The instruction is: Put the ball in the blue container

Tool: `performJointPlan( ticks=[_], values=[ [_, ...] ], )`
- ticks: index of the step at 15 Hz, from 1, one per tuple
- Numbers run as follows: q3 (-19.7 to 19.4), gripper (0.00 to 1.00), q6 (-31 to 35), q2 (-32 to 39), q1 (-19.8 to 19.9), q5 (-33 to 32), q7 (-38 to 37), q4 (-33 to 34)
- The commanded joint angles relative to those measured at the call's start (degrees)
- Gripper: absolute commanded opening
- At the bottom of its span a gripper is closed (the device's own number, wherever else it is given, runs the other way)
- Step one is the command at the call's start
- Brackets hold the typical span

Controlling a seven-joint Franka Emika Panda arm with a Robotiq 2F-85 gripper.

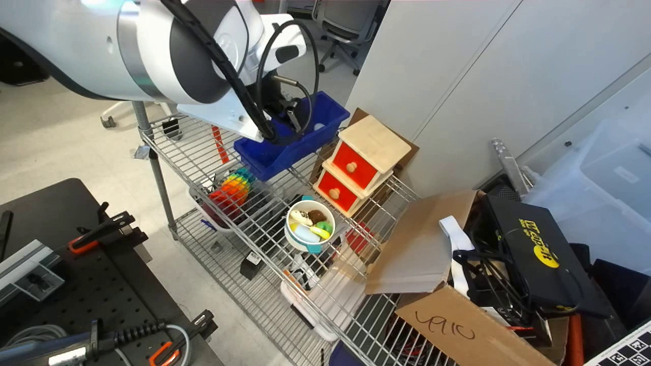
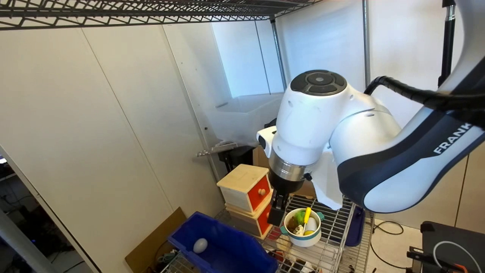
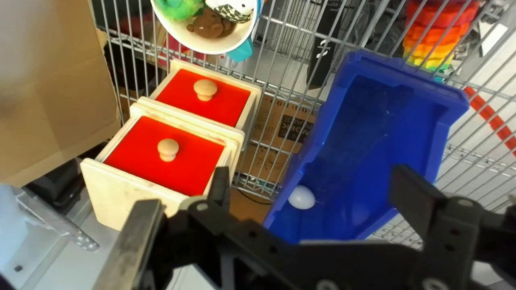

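Observation:
The blue container [image 1: 305,148] stands on the wire shelf; it also shows in an exterior view [image 2: 231,239] and in the wrist view [image 3: 379,133]. The ball, small, white and egg-like [image 3: 301,197], lies inside it near one long side wall; it shows in both exterior views [image 1: 318,126] [image 2: 200,245]. My gripper [image 3: 310,177] is open with nothing between its fingers. In the wrist view the ball and the container show between and beyond the fingers. The gripper is also seen in both exterior views [image 1: 292,114] [image 2: 277,210], above the container and apart from the ball.
A red-and-wood drawer box [image 1: 363,162] stands close beside the container. A white pot with teal handles [image 1: 309,243], holding several toys, stands on the wire shelf [image 1: 351,300]. An open cardboard box [image 1: 422,244] with cables and a black case is farther along. A wall runs behind.

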State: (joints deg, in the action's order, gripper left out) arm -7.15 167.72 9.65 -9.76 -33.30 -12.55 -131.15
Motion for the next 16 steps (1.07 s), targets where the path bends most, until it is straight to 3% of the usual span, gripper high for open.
performJointPlan(
  ticks=[1, 6, 10, 16],
  values=[
    [1.77, 1.00, 3.51, 0.63, 3.01, 1.85, 11.48, -1.04],
    [4.84, 1.00, 4.66, 0.35, 6.16, 3.17, 25.83, -2.07],
    [7.26, 1.00, 2.84, -1.75, 6.48, 5.59, 30.39, -4.86],
    [2.36, 1.00, 2.16, -2.50, 2.68, -1.62, 14.46, -4.61]
  ],
)
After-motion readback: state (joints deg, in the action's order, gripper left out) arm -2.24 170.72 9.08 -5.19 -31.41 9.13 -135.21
